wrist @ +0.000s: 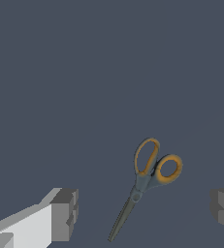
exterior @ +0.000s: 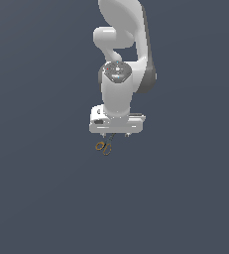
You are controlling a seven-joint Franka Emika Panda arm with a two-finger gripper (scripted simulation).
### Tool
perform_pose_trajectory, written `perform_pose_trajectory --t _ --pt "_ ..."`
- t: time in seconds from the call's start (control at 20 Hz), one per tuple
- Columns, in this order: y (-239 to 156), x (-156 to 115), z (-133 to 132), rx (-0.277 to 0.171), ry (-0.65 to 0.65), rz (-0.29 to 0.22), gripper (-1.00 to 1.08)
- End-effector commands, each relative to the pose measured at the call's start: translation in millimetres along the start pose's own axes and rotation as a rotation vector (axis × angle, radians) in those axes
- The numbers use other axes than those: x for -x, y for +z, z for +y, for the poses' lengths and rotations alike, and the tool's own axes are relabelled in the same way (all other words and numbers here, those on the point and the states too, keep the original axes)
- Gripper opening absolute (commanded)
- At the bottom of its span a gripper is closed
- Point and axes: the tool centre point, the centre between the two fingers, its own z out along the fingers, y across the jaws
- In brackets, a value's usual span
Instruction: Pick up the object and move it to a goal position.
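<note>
With the gripper (wrist: 145, 213) spread wide and empty, the scissors (wrist: 145, 186) lie flat between its fingers (wrist: 65, 215), so thin that a shallow squeeze would probably slip over them.

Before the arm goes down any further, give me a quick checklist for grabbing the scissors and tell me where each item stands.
1. Gripper open: ok, the two fingers stand wide apart in the wrist view.
2. Scissors between the fingers: ok, they lie in the gap, nearer neither side by much.
3. Scissors free: ok, neither finger touches them.
4. Blades closed: ok, the dark blades run together as one thin line, the two orange rings side by side.
5. Height above the scissors: cannot tell; in the exterior view the scissors show just below the gripper, but the gap is unclear.
6. Goal position: cannot tell, no marker shows in either view.
</note>
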Motion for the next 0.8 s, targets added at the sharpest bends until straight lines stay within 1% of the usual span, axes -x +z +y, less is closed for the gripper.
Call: perform_pose_trajectory --t 0.0,0.15,0.4,0.75 --pt "0 0 0 0.000 0.000 0.000 1.00" --pt "-1 0 6 -0.002 0.017 0.000 1.00" --pt "-8 -2 28 -0.010 0.070 0.001 1.00" --pt "-6 -1 27 -0.011 0.080 0.001 1.00"
